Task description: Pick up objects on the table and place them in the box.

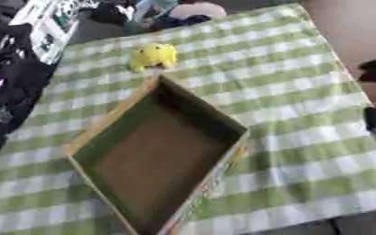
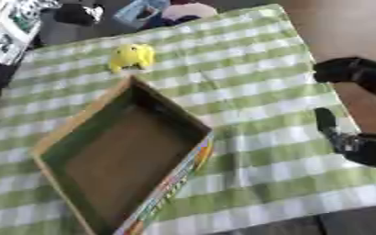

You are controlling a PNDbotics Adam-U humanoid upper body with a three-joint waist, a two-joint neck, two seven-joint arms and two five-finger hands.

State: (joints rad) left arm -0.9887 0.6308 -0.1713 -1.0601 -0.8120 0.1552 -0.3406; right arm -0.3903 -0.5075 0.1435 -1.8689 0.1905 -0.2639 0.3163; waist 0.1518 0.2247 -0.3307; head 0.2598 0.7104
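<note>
Yellow toy (image 1: 152, 56) sat on green-checked cloth (image 1: 287, 92), just beyond far corner of open box (image 1: 155, 151), which held nothing. Right hand (image 2: 360, 142) hung at table's right edge, well apart from toy; fingers' state couldn't be told. Left hand in view at upper left.

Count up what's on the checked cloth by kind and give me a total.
Yellow toy: 1
Open box: 1, nothing visible inside
Total: 2
The right hand shows at the right edge, holding nothing.
</note>
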